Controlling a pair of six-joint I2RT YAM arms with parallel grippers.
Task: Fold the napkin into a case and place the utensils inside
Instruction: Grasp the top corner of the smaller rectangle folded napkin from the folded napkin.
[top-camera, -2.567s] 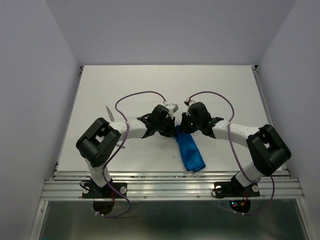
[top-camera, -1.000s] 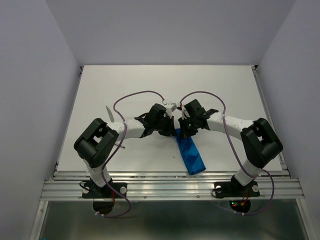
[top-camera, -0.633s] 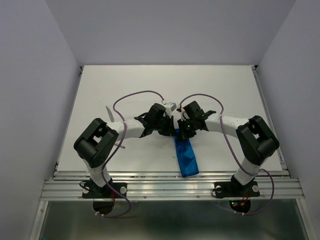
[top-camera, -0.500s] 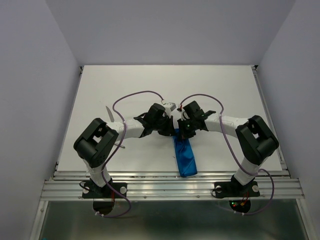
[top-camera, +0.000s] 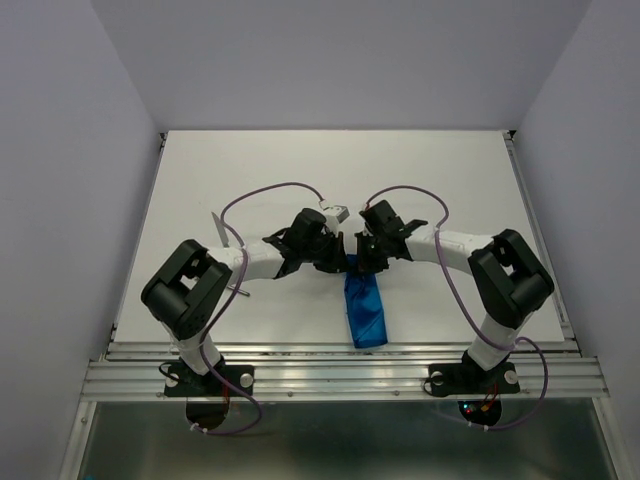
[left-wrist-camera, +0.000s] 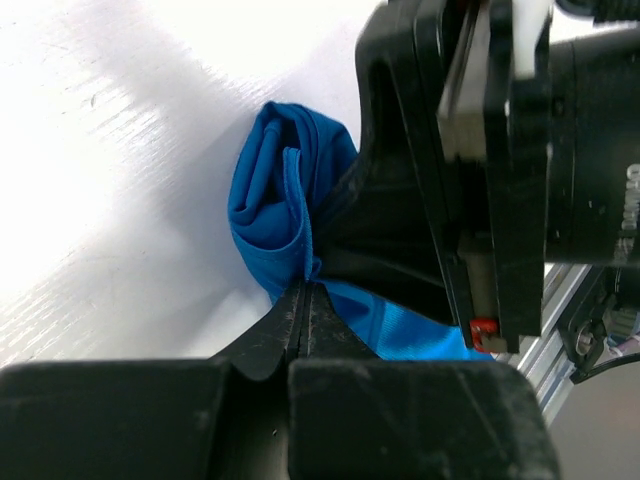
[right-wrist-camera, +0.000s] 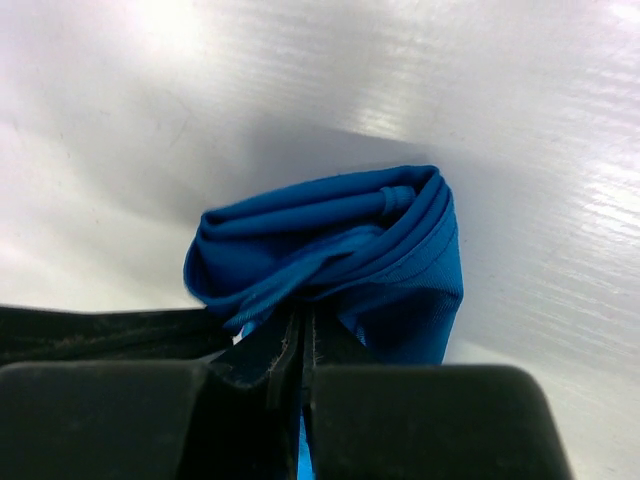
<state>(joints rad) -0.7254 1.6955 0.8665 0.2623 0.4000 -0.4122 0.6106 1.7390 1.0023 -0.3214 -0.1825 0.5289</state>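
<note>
**Fixtures and surroundings: items on record**

1. Surface (top-camera: 330, 170): white, flat, matt, rectangular; faint fine grain and soft glare in the wrist views (left-wrist-camera: 100, 150) (right-wrist-camera: 400, 70).
2. Edge strips: thin metal strips along the left side (top-camera: 138, 240) and the right side (top-camera: 545, 240) of the surface, running from far to near.
3. Rail (top-camera: 340, 372): ribbed silver metal, several parallel slots, spanning the near edge of the surface; also seen at the lower right of the left wrist view (left-wrist-camera: 560, 290).
4. Walls: plain pale grey-lilac panels at the back (top-camera: 340, 60), left (top-camera: 60, 200) and right (top-camera: 600, 150), enclosing the surface.
5. Lower panel (top-camera: 340, 440): dark, greenish, glossy, below the rail.
</note>
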